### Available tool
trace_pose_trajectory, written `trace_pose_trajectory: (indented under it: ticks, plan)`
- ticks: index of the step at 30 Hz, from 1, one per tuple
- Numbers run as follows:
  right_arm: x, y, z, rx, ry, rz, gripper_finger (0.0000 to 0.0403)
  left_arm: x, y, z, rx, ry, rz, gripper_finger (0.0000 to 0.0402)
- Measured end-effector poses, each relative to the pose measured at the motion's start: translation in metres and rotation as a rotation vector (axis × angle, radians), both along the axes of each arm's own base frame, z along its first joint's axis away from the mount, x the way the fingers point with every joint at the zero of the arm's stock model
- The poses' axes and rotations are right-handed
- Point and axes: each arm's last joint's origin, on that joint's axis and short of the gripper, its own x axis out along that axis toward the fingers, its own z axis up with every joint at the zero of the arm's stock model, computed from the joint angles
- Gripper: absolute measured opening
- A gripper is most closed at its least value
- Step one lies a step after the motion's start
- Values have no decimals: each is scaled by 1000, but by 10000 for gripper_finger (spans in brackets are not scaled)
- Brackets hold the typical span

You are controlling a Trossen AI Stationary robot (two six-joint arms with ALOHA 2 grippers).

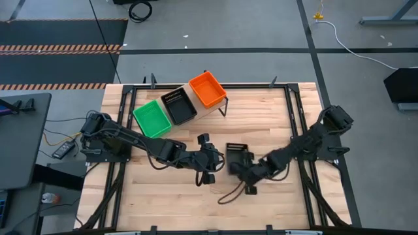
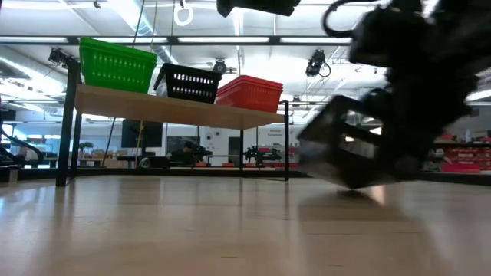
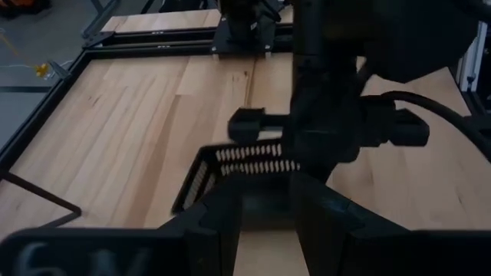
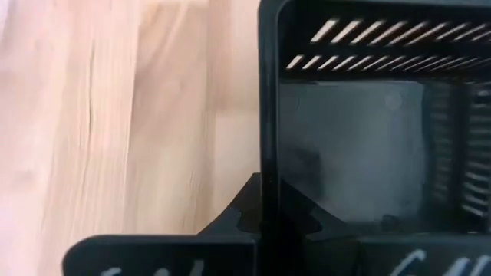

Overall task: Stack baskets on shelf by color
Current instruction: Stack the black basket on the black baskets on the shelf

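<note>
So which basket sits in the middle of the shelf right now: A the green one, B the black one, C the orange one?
B: on the shelf the black basket sits between the green basket and the orange basket; the low view shows the same order.

1. Bright, even overhead lighting; ceiling strip lights (image 2: 230, 40) glare white in the low view.
2. Soft shadows only.
3. Low view: right gripper (image 2: 399, 115) and its black basket (image 2: 337, 146) are badly blurred.

Both arms reach inward, the left gripper (image 1: 208, 158) facing the right gripper (image 1: 236, 163).
</note>
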Motion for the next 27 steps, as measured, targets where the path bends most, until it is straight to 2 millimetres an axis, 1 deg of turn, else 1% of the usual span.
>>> trace_pose_trajectory:
  ticks: [5, 10, 14, 19, 21, 24, 27]
  plan:
    - [14, -15, 4, -11, -71, 9, 18, 0, 0, 0, -1, 3, 1, 117]
    - [19, -24, 4, -43, -76, 46, 38, -1, -2, -1, -2, 13, -7, 117]
    - [23, -24, 8, -51, -127, 91, 81, -1, -2, -1, -2, 14, -9, 117]
    - [27, -26, 11, -83, -164, 123, 156, -1, -1, -1, -7, 15, -9, 117]
    - [22, -30, 14, -116, -139, 117, 184, -1, -2, -1, -58, 16, -26, 117]
    - [8, -38, 26, -189, -83, 83, 216, -1, -5, -3, -134, 20, -37, 117]
    - [-10, -48, 44, -255, -50, 28, 234, 2, -14, -14, -151, 45, -35, 117]
